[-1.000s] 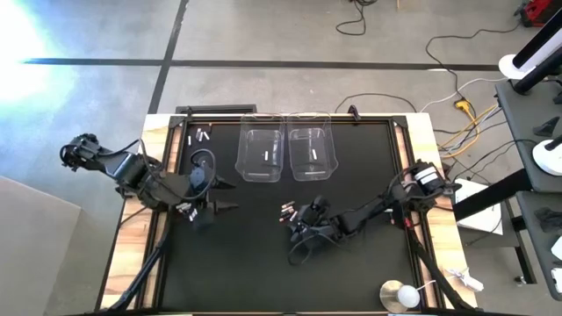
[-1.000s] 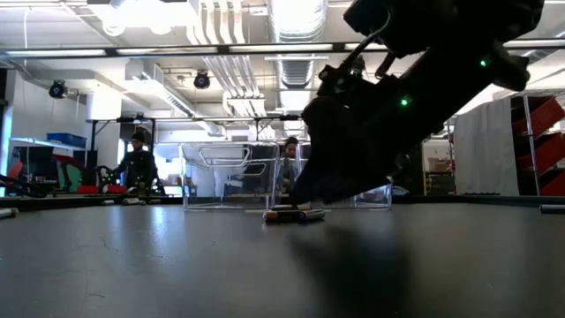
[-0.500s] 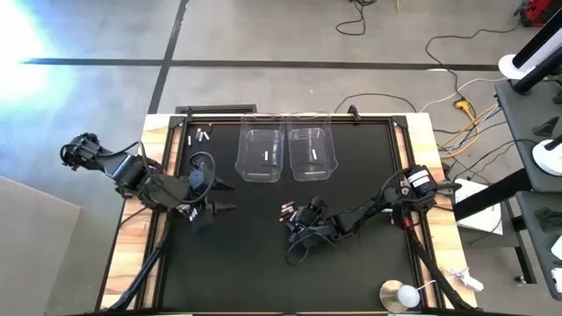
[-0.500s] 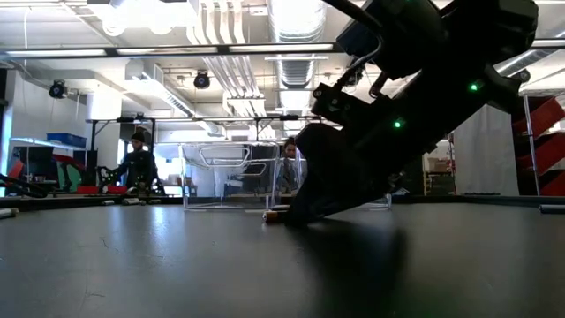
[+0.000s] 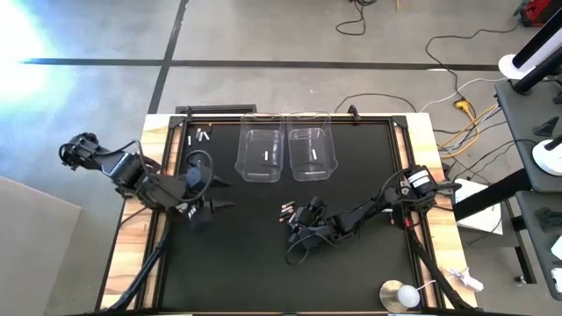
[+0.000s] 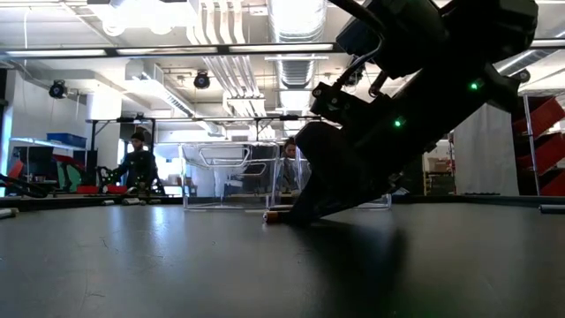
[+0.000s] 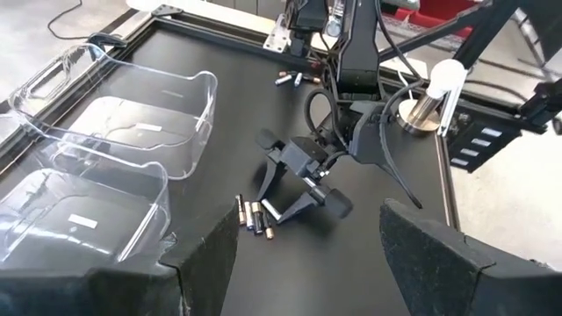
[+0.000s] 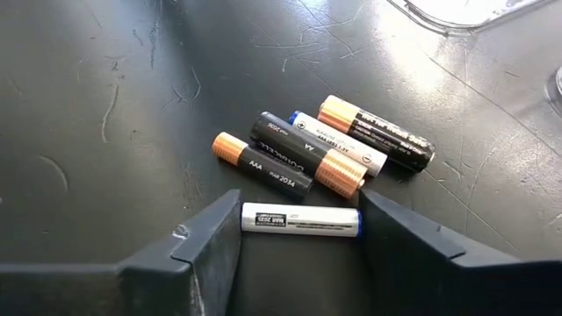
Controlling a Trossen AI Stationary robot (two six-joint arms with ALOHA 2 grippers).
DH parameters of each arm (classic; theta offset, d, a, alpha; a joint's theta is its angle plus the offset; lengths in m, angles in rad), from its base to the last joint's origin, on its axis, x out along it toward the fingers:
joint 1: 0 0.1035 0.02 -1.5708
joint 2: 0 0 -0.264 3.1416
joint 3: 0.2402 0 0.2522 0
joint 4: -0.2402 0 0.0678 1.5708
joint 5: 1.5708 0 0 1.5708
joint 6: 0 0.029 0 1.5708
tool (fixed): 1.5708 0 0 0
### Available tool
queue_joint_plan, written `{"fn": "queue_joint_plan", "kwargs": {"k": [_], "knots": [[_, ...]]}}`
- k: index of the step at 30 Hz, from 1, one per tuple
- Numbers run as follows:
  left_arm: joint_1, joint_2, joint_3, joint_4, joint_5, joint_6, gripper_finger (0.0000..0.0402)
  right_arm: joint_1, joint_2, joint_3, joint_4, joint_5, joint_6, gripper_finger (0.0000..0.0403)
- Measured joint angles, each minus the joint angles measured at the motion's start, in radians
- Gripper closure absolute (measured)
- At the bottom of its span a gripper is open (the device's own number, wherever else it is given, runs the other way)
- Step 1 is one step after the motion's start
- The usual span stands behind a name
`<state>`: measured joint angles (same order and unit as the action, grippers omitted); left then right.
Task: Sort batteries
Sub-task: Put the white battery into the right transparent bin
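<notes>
Right wrist view: right gripper (image 8: 300, 230) fingers apart, bracketing a white battery (image 8: 300, 219) lengthwise, four more batteries (image 8: 327, 145) just beyond; one piece per tub (image 5: 261, 154), most unsorted; left gripper (image 5: 218, 195) open, idle.

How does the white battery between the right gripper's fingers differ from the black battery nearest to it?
The white battery has a blue end; the black battery has a copper end. The white one lies between the right gripper's fingers; the black one lies outside them, slanted, in the cluster. Both lie flat on the table.
</notes>
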<state>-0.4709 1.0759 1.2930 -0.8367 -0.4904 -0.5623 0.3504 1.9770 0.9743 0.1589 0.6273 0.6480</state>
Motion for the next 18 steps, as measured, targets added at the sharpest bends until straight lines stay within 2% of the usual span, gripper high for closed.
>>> {"fn": "queue_joint_plan", "kwargs": {"k": [10,14,18], "knots": [[-0.025,-0.113,0.0,0.007,-0.002,-0.001,0.0149,0.0,-0.001,0.001,-0.046,-0.003,0.055,0.0197],[-0.026,-0.149,0.0,0.008,-0.029,0.025,0.0149,0.0,-0.006,0.001,-0.055,-0.007,0.057,0.02],[-0.026,-0.165,0.0,0.007,-0.073,0.046,0.0149,0.0,-0.012,0.031,-0.144,-0.011,0.092,0.0201]]}}
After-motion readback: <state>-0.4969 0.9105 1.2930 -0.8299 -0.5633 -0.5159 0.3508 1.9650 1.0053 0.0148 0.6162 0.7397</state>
